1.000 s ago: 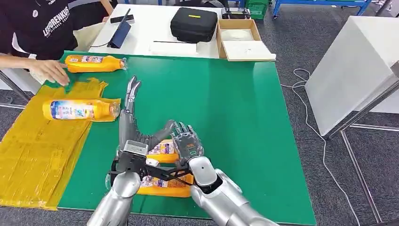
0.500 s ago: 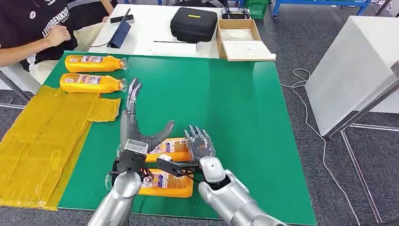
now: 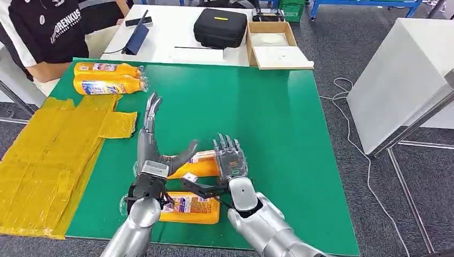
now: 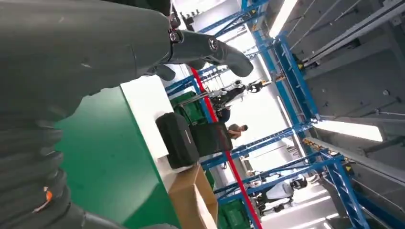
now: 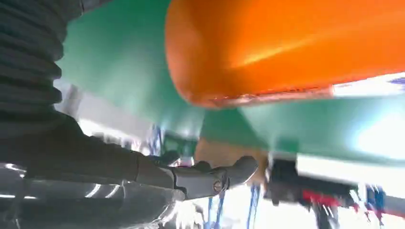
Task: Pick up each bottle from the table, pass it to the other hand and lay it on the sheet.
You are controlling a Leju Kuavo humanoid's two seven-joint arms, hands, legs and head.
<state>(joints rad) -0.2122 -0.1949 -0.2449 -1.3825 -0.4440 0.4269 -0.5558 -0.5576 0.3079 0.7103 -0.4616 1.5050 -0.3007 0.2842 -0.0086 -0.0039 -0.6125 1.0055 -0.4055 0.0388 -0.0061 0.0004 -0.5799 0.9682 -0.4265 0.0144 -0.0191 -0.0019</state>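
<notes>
Four bottles (image 3: 110, 69); one yellow sheet (image 3: 48, 160); possibly two boxes (image 3: 272, 45).

bottles (image 3: 193, 166): orange, white-blue-red labels
table (image 3: 257, 107): green
sheet (image 3: 48, 155): yellow
case (image 3: 220, 27): black

Glossy orange plastic bottles (image 3: 190, 209) with printed paper-like labels are seen on a smooth matt green table top (image 3: 267, 118). A crinkled yellow plastic sheet (image 3: 48, 160) is spread alongside. Brushed silver metal arms (image 3: 267, 230) are shown.
</notes>
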